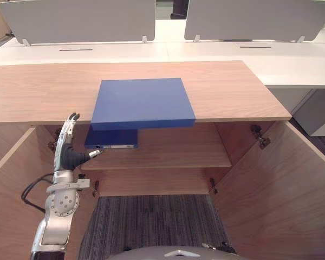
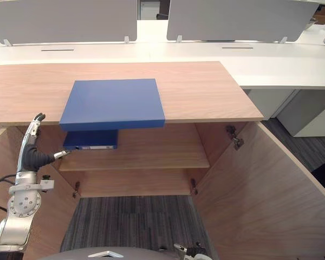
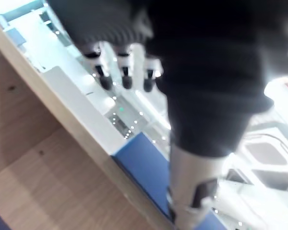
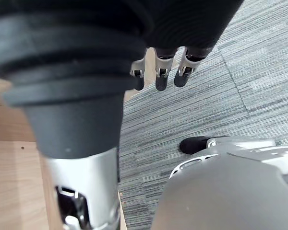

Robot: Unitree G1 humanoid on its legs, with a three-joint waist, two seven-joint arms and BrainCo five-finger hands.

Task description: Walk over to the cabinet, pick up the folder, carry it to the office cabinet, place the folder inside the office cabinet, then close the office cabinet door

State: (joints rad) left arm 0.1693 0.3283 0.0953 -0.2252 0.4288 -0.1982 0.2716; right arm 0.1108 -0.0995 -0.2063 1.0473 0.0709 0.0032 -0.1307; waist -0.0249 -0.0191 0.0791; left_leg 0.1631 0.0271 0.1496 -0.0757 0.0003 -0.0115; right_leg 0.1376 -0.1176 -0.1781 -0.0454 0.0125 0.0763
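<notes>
A blue folder [image 1: 142, 103] lies flat on the wooden cabinet top [image 1: 233, 86], its front edge jutting out over the open cabinet. A second blue folder [image 1: 111, 138] lies on the shelf [image 1: 179, 151] inside, at its left end. My left hand [image 1: 67, 149] is raised below the top's front edge, left of both folders, open with fingers pointing forward and the thumb pointing toward the shelf folder. It touches neither. In the left wrist view the fingers [image 3: 125, 72] are straight, with the blue folder [image 3: 146, 167] past them. My right hand [image 4: 163, 72] hangs open over the carpet.
Both cabinet doors stand wide open, the left door [image 1: 11, 179] close behind my left arm and the right door [image 1: 281, 184] swung out to the right. White desks [image 1: 292, 65] with grey partition panels [image 1: 76, 19] stand behind the cabinet. Grey carpet [image 1: 151, 222] lies below.
</notes>
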